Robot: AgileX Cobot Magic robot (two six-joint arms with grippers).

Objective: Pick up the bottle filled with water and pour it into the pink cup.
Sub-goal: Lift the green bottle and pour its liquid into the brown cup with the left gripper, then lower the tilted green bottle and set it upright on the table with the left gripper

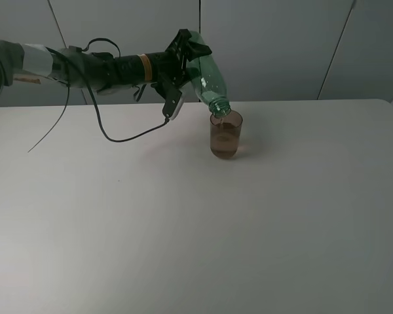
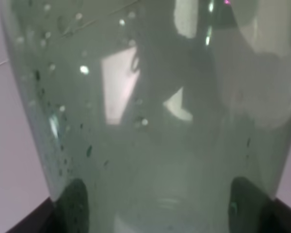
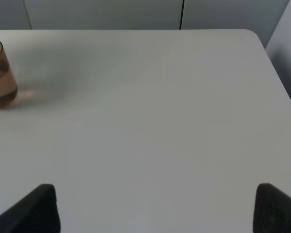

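The green-tinted bottle (image 1: 206, 75) is tipped with its open neck down over the pink cup (image 1: 226, 134), and a thin stream of water runs into the cup. My left gripper (image 1: 187, 55) is shut on the bottle's body, up and to the left of the cup. In the left wrist view the bottle (image 2: 150, 121), beaded with droplets, fills the frame between the dark fingertips (image 2: 72, 204). The cup (image 3: 0, 73) stands upright on the table, partly filled. My right gripper (image 3: 155, 213) is open and holds nothing, well away from the cup.
The white table (image 1: 183, 229) carries only the cup. A black cable (image 1: 118, 137) hangs from the left arm down near the tabletop, left of the cup. The table's rounded far corner (image 3: 254, 36) lies beyond the right gripper.
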